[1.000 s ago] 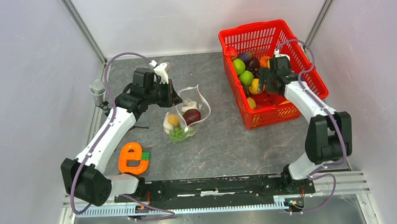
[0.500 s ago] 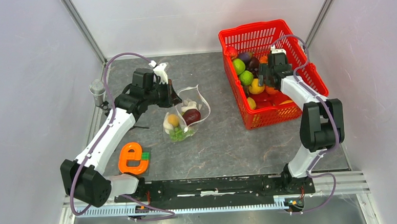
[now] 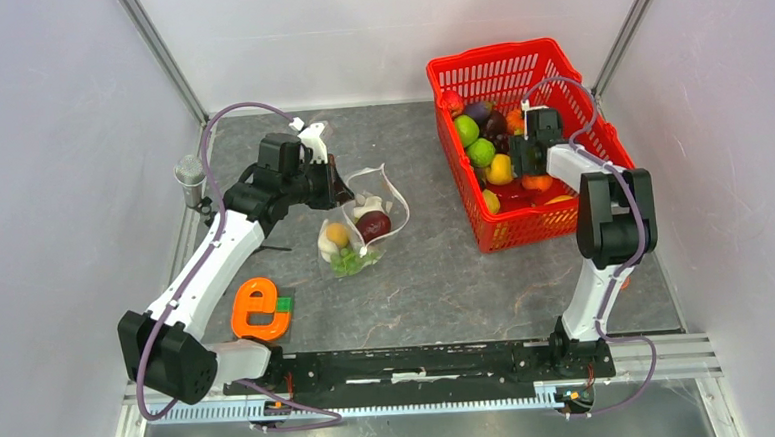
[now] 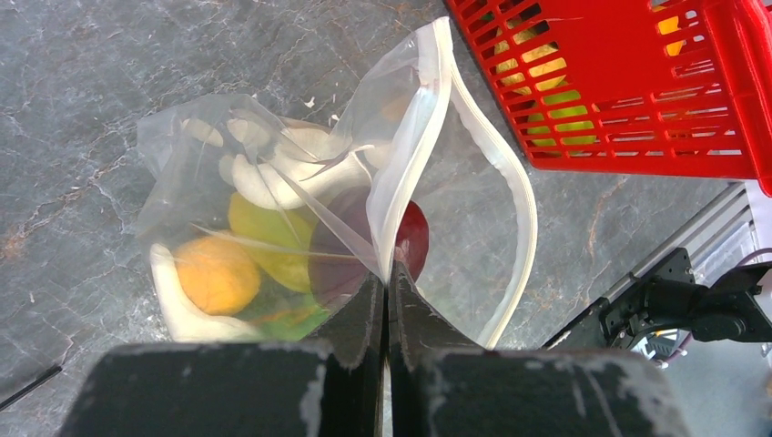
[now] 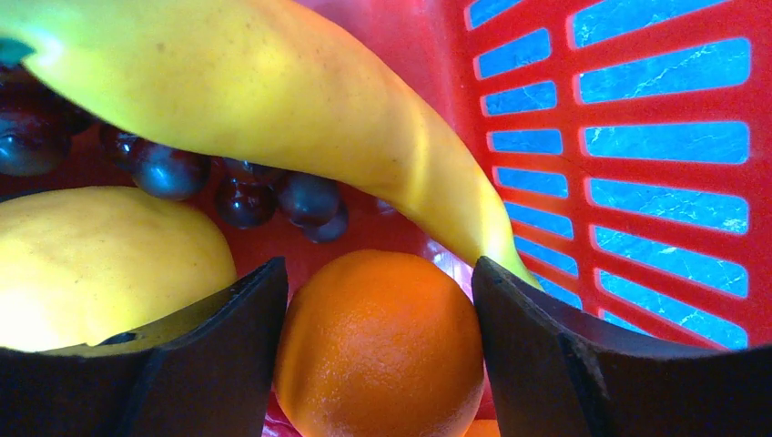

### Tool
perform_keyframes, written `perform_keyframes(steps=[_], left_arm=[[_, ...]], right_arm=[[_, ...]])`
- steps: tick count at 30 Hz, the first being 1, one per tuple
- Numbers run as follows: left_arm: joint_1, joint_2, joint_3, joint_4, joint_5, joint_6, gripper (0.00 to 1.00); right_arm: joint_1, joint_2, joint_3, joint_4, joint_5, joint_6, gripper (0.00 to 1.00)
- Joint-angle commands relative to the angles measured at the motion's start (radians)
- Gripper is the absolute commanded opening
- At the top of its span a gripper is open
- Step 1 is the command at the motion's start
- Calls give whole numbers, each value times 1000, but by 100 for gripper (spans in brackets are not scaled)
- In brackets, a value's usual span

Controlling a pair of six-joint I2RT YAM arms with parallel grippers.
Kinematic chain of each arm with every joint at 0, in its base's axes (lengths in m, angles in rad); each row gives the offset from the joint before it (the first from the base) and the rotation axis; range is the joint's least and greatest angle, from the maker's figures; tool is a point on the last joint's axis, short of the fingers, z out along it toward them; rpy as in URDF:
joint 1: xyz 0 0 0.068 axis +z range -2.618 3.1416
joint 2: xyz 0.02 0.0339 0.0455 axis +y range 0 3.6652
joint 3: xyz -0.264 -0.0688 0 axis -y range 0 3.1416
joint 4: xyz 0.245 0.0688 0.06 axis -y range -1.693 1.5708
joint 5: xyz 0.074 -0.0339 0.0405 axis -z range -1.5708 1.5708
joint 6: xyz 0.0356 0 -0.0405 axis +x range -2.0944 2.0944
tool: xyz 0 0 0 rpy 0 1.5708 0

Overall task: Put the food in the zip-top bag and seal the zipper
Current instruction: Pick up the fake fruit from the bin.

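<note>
The clear zip-top bag [image 3: 364, 220] lies on the grey table, mouth toward the basket. My left gripper [image 4: 387, 273] is shut on its near mouth edge, pinching the whitish zipper [image 4: 414, 137], and the mouth gapes. Inside the bag lie an orange fruit [image 4: 214, 273], a yellow-green piece [image 4: 269, 232] and a dark red one [image 4: 414, 241]. My right gripper [image 5: 378, 300] is down in the red basket [image 3: 515, 57], its jaws against both sides of an orange [image 5: 382, 346]. A banana [image 5: 273, 91], a yellow fruit [image 5: 100, 255] and dark grapes [image 5: 237, 191] crowd around it.
More green, purple and yellow food fills the basket's left half [image 3: 479, 139]. A flat orange e-shaped toy [image 3: 258, 307] lies near the left arm's base. A grey cylinder [image 3: 190, 174] stands at the table's left edge. The basket wall [image 4: 628, 91] is close to the bag's mouth.
My right gripper moved a little to the left in the basket and lower, and its jaws came in around the orange. The left gripper and bag have not moved.
</note>
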Motion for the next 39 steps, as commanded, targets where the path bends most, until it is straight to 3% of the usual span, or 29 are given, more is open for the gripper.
perform_keyframes(steps=[1, 6, 11, 17, 27, 39], left_arm=[[2, -35, 3, 53, -9, -15, 3], [2, -45, -9, 89, 2, -29, 3], [1, -66, -25, 75, 31, -35, 3], [1, -105, -74, 101, 15, -48, 3], [2, -43, -41, 97, 43, -55, 3], [1, -18, -32, 95, 83, -56, 3]], right_arm=[[4, 18, 31, 29, -51, -30, 71], [3, -9, 3, 54, -129, -21, 55], [3, -42, -12, 64, -151, -13, 51], [3, -97, -42, 92, -188, -12, 50], [3, -203, -114, 136, -241, 34, 44], [4, -490, -270, 175, -240, 28, 45]])
